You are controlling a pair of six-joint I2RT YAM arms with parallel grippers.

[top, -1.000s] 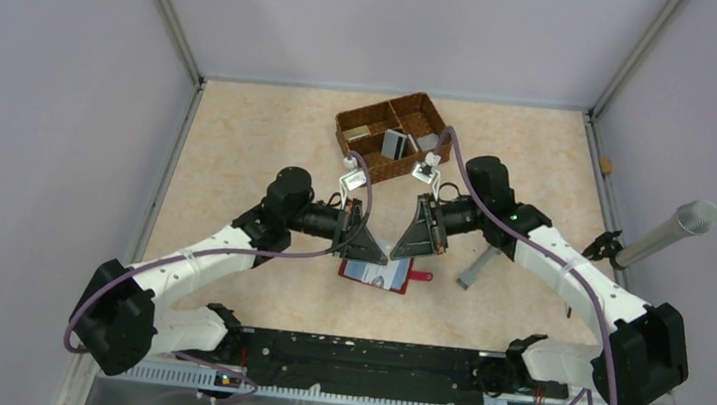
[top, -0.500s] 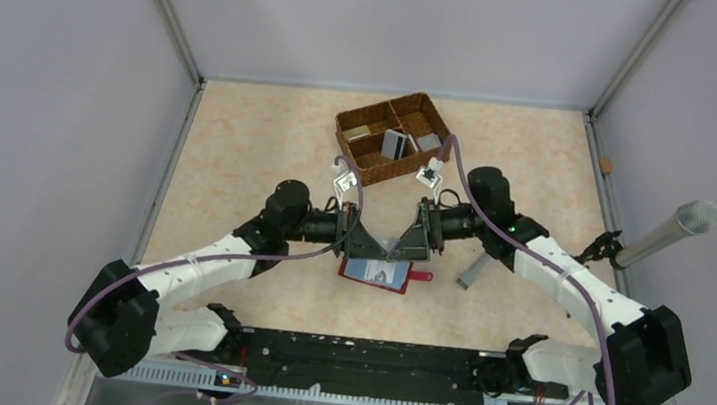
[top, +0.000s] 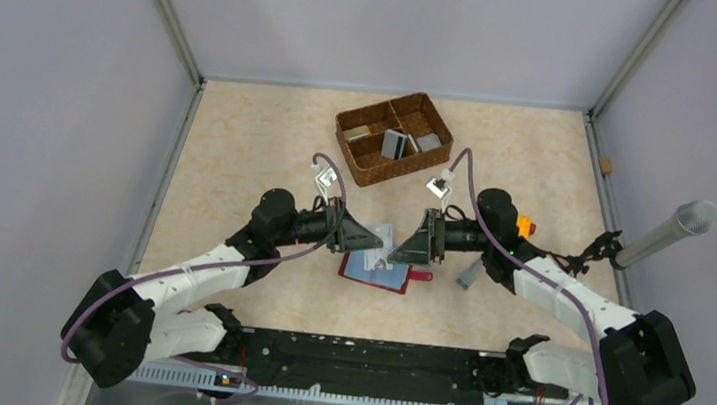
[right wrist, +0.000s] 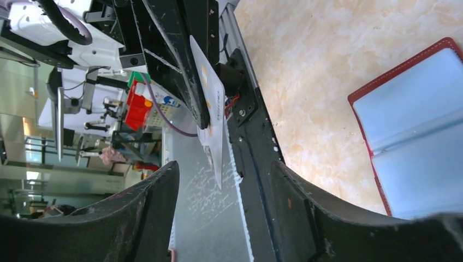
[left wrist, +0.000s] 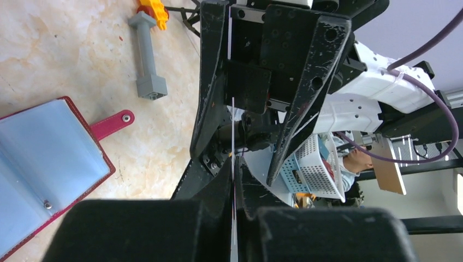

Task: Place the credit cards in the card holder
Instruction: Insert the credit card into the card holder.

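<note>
Left fingers hold credit card crosswise, long side front to back

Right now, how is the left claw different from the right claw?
The left claw is pinched shut, while the right claw is spread wide open. The left claw holds a white credit card by the middle of a long side, but the right claw holds nothing. What they share: both are black, and they point at each other, tip to tip, near the open red card holder.
</note>
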